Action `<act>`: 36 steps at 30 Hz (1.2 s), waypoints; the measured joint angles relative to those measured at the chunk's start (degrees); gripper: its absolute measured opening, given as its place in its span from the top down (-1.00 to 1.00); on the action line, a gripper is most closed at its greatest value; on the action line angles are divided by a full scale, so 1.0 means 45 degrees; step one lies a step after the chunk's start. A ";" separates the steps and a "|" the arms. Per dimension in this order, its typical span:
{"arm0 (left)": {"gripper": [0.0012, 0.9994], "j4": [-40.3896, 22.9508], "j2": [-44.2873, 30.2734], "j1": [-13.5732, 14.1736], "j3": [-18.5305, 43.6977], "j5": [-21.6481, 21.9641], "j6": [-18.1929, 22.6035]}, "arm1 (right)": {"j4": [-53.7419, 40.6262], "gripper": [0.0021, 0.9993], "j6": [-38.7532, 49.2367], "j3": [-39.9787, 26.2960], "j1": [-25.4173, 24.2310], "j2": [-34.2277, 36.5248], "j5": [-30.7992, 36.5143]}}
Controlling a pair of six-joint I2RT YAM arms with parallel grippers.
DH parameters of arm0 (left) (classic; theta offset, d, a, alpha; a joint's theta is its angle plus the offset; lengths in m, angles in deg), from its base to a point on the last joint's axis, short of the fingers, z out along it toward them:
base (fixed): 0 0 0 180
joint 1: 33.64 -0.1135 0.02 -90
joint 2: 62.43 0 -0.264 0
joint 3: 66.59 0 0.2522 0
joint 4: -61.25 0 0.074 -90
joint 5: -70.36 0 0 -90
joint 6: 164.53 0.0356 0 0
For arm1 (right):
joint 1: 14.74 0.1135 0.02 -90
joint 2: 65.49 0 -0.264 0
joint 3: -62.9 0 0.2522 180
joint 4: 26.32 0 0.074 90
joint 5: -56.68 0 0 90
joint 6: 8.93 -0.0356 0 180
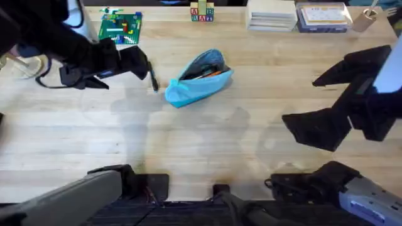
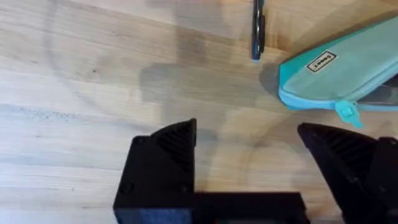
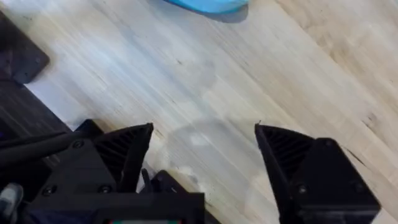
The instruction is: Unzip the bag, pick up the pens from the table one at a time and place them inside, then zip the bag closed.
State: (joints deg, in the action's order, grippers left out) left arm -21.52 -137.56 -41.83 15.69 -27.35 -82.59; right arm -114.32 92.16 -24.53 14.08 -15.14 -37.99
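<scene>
A robotics lab bench: a pale wooden plank tabletop (image 1: 207, 144) with two robot arms mounted at its near edge, and test props along the far side: a green brick baseplate (image 1: 120, 26), stacked alphabet blocks (image 1: 201, 12), boxes (image 1: 271, 15).

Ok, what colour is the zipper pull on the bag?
Light turquoise, same as the bag; the zipper pull shows best in the left wrist view.

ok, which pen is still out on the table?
The dark pen, lying on the table left of the bag; the orange pen sits inside the open bag.
</scene>
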 joint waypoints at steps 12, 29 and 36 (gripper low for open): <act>-0.99 0.0946 -0.2599 0.1471 0.1183 0.0828 -0.1526 | -0.0233 -0.99 0.0000 0.0000 0.0000 0.0000 0.0000; -0.99 0.3179 -0.5864 0.1471 0.1192 0.0924 -0.2386 | -0.0233 -0.99 0.0000 0.0000 0.0000 0.0000 0.0000; -0.99 0.3552 -0.6871 0.1471 0.1192 0.0924 -0.2408 | -0.0233 -0.99 0.0000 0.0000 0.0000 0.0000 0.0000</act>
State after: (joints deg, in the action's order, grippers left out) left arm -5.53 -168.48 -35.20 21.06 -23.19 -93.42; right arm -115.37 92.16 -24.53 14.08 -15.14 -37.99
